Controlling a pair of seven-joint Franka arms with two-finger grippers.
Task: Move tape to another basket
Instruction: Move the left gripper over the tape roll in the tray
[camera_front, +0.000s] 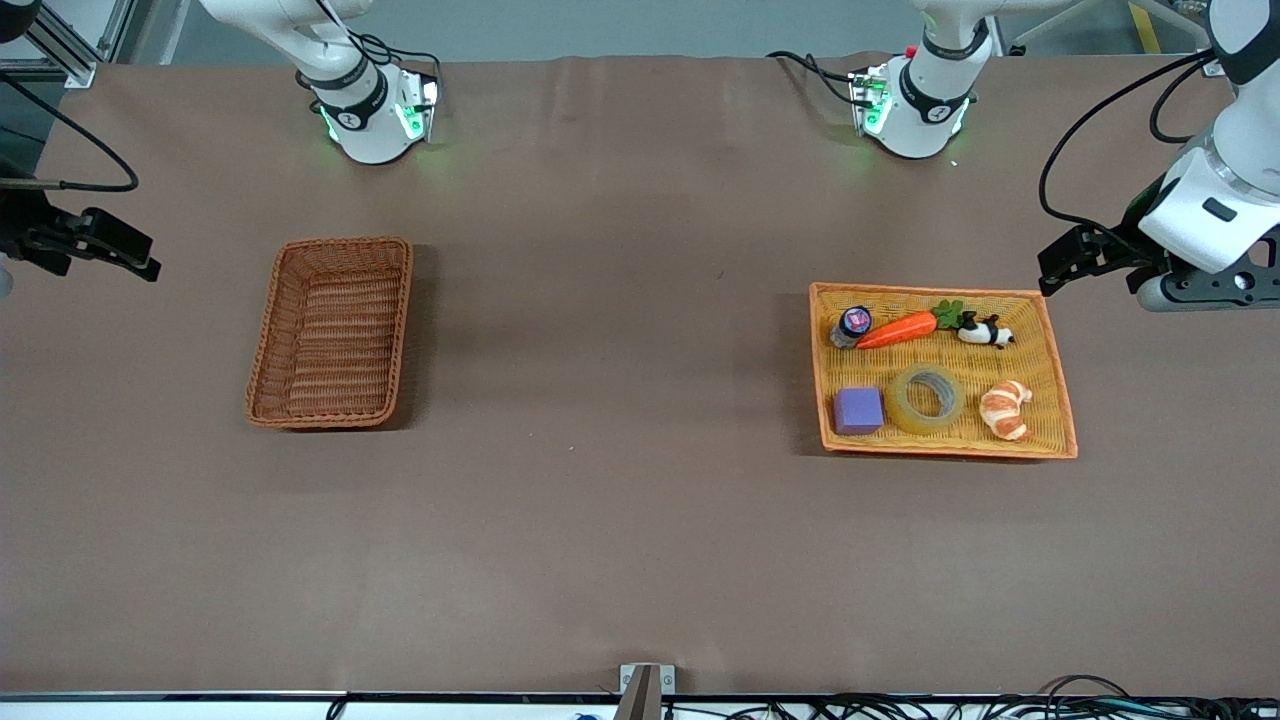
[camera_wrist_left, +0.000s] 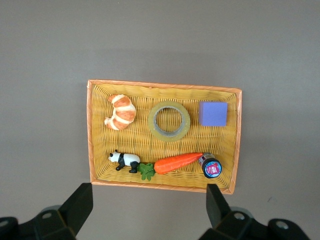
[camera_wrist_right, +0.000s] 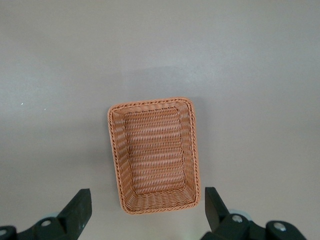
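The tape (camera_front: 928, 398) (camera_wrist_left: 169, 120), a yellowish translucent ring, lies flat in the orange-yellow woven tray (camera_front: 1060, 400) (camera_wrist_left: 160, 85) toward the left arm's end of the table. It sits between a purple cube and a croissant toy. The reddish-brown basket (camera_front: 330, 335) (camera_wrist_right: 154, 155) stands empty toward the right arm's end. My left gripper (camera_front: 1062, 262) (camera_wrist_left: 149, 205) hangs open, high over bare table just off the tray's edge by the carrot. My right gripper (camera_front: 125, 255) (camera_wrist_right: 147, 207) hangs open, high over the table at a short end of the basket. Neither holds anything.
The tray also holds a purple cube (camera_front: 858, 410), a croissant toy (camera_front: 1005, 408), a toy carrot (camera_front: 900, 328), a small panda figure (camera_front: 985, 332) and a small dark jar (camera_front: 852, 325). The brown table is bare between basket and tray.
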